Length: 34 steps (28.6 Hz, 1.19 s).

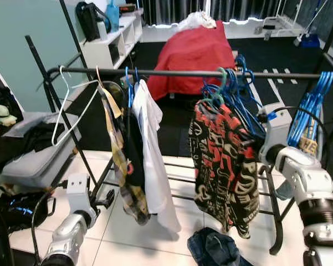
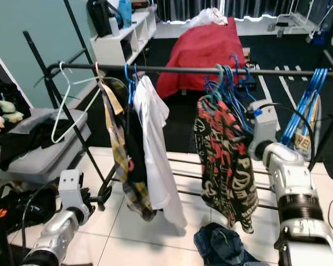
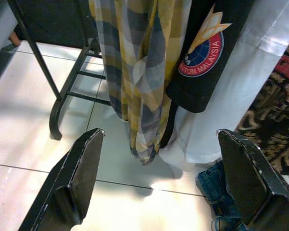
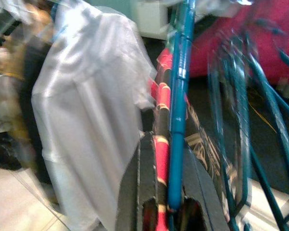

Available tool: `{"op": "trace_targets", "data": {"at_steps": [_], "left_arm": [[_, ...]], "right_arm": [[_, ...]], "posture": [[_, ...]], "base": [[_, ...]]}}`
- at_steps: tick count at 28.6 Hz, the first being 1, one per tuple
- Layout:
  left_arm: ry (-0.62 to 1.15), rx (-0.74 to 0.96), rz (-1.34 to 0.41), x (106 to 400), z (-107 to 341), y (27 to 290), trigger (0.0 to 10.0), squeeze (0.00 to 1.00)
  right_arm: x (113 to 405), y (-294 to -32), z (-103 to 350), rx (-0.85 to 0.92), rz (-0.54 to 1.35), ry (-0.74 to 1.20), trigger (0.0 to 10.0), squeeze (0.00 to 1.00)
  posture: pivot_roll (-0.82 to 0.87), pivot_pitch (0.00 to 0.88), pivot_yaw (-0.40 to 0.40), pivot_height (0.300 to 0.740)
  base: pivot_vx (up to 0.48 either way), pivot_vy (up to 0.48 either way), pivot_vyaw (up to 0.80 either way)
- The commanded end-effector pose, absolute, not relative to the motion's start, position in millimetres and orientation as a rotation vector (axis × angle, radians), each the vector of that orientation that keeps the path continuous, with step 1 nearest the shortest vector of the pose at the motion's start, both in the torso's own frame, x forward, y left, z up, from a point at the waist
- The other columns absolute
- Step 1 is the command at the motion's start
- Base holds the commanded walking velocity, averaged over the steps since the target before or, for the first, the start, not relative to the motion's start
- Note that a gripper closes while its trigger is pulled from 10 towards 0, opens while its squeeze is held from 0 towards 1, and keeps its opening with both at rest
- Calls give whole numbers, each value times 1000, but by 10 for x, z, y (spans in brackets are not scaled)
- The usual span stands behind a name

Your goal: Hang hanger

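A black rail point(image 1: 177, 72) runs across the clothes rack. A red, black and cream patterned shirt point(image 1: 224, 160) hangs below a bunch of blue hangers point(image 1: 235, 88) on that rail. My right gripper point(image 1: 261, 117) is raised beside this shirt. In the right wrist view it point(image 4: 169, 144) is shut on a blue hanger's bar point(image 4: 179, 96), with the patterned cloth right behind. Whether that hanger's hook sits on the rail is hidden. My left gripper point(image 3: 161, 134) is low and open above the floor tiles, near the rack's foot point(image 3: 55, 125).
A white hanger point(image 1: 72, 105), a plaid shirt point(image 1: 122, 166), a black shirt point(image 3: 207, 57) and a white shirt point(image 1: 152, 155) hang to the left. More blue hangers point(image 1: 310, 111) hang at the right. Jeans point(image 1: 213, 249) lie on the floor. A grey sofa point(image 1: 33, 160) stands left, a red bed point(image 1: 194, 50) behind.
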State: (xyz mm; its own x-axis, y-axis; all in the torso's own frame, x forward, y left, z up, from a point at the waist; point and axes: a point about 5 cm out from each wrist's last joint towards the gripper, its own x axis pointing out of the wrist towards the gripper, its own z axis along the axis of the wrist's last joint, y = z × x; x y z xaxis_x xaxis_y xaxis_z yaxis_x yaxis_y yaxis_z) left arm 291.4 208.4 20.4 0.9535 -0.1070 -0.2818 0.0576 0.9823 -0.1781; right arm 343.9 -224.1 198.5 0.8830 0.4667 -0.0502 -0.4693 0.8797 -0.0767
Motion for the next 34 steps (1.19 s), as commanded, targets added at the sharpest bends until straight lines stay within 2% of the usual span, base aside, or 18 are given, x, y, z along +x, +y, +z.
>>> {"op": "trace_targets", "data": {"at_steps": [1,8,14,19,23,27,34], "left_arm": [[302,-157,-75,2904,193,2117,10000,0],[300,-171,-74,2920,189,2070,10000,0],[299,-174,-73,2921,187,2066,10000,0],[297,-176,-72,2923,191,2069,10000,0],[294,-172,-73,2925,199,2083,10000,0],[296,-164,-72,2902,193,2117,10000,0],[292,-139,-66,2857,204,2227,10000,0]], "right_arm": [[3366,-2012,2205,-104,648,-114,0,0],[3284,-1804,2277,-87,799,-168,0,0],[3272,-1791,2279,-94,793,-188,0,0],[3363,-1892,2269,-220,665,-163,0,0],[3580,-2210,2306,-408,350,-116,0,0],[3650,-2414,2413,-451,200,-134,0,0],[3732,-2538,2700,-383,157,-279,0,0]], "posture": [[-125,71,58,740],[-136,61,51,740],[-135,59,50,740],[-136,57,53,740],[-122,60,53,740],[-107,66,57,740],[-69,80,67,740]], "base": [[0,0,0],[0,0,0],[0,0,0],[0,0,0],[0,0,0],[0,0,0],[0,0,0]]}}
